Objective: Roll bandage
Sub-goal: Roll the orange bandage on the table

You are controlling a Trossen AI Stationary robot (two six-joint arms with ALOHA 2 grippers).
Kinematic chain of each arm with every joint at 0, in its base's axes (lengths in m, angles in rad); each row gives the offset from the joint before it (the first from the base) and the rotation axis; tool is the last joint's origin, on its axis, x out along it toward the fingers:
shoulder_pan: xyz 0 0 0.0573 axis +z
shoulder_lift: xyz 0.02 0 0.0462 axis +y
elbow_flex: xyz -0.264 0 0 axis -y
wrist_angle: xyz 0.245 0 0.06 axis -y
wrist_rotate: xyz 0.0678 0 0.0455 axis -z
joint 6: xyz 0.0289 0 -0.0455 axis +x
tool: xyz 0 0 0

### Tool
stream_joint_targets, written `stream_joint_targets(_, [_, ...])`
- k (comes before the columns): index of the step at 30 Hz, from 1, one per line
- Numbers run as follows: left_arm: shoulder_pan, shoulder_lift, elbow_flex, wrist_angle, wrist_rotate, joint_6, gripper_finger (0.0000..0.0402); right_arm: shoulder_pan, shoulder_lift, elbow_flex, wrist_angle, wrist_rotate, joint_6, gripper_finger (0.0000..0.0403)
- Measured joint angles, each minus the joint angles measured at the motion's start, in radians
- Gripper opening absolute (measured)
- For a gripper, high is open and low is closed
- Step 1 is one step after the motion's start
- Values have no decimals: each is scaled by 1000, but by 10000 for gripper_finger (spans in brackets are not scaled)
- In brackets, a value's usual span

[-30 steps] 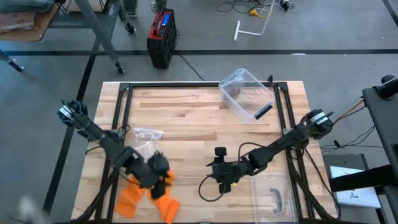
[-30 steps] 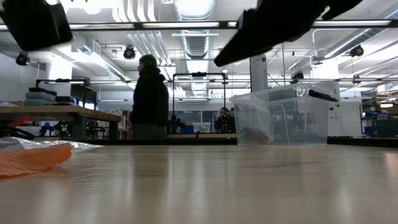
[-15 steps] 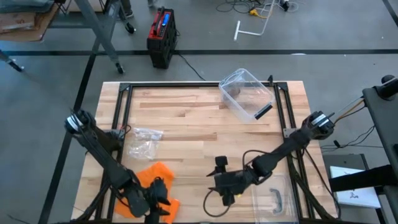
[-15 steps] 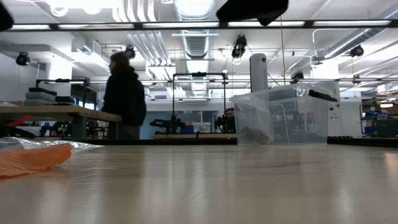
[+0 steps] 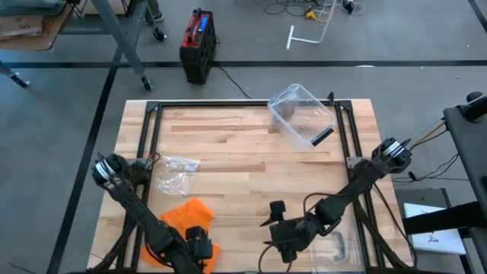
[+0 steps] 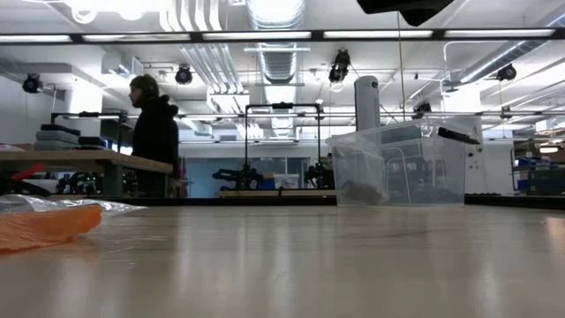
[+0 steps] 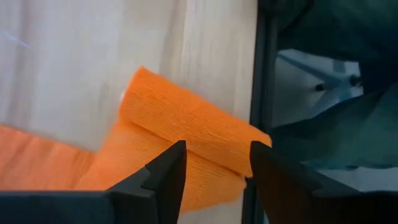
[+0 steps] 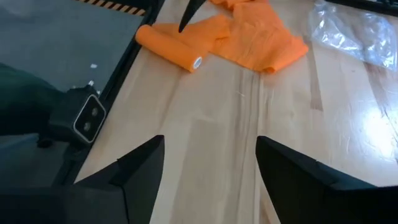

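At the near edge of the wooden tabletop, on the left side, the left claw hangs just above the orange bandage. Its two dark fingers stand apart with nothing between them, and the wrist view looks past them onto the rolled part of the bandage, which lies close to the tabletop's dark edge rail. The rest of the bandage is unrolled and crumpled into a loose heap beside the roll.

Also near the front edge, toward the middle, the right claw is above bare wood, well apart from the bandage. Its fingers are spread wide and hold nothing. Its wrist view shows the bandage farther off: a short roll with a white core at one end, joined to the rumpled loose part, with a tip of the left claw over it.

Just beyond the bandage lies a crinkled clear plastic bag. To the right of the right claw, a clear lid lies flat on the tabletop.

Toward the far right of the tabletop stands an open clear plastic bin with a small dark object on its rim.

Beyond the tabletop, in the low view, a person in dark clothes stands in the workshop.
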Motion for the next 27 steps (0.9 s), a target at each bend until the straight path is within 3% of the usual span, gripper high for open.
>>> stream_joint_targets(7, [50,101,54,13,15,34,145,18,-1,-1,-5,0,-4,238])
stream_joint_targets(12, [155,141,62,66,-42,134,132,34,-8,31,-61,1,-3,244])
stream_joint_targets(20, [463,151,30,195,-239,468,111,60,-8,139,-363,3,111,247])
stream_joint_targets(27, [716,123,122,218,-225,699,106,82,-9,144,-484,86,271,239])
